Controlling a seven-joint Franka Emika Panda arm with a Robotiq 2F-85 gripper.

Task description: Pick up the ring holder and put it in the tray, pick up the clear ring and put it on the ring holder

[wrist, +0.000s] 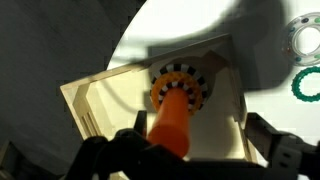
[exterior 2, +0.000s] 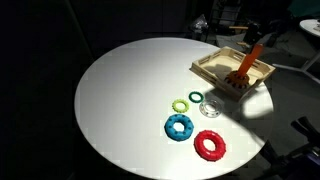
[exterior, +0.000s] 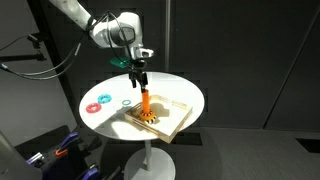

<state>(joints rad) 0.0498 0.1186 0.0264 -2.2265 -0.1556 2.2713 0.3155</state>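
Where your arm comes in: from the upper left in an exterior view, the arm (exterior: 95, 28) bends down over the round white table (exterior: 110, 122).
Blue ring (exterior: 92, 108): on the left part of the table, flat, with the red ring (exterior: 103, 98) just beside it.
Green pair: a light green ring (exterior 2: 180, 104) and a darker green ring (exterior 2: 196, 97) lie close together between those two and the tray.
Clear ring (exterior 2: 210, 109): flat on the bare table just outside the tray's near corner, well apart from your gripper and not on the peg.
Gripper (exterior: 140, 76): you have it pointing straight down over the tray, jaws spread apart and clamped on nothing.
Fingers (wrist: 275, 145): in the wrist view they stand one on each side of the orange peg. The one on the right of that view is clear of it. The other sits close, and you cannot tell whether it touches.
Ring holder (exterior: 149, 108): inside the tray, resting on its round toothed base with the peg pointing up. It is directly under your gripper, and the top of the peg reaches up between the jaws.
Tray (exterior: 175, 118): light wood, on the right part of the table near the edge. The ring holder sits toward its left side in that exterior view.
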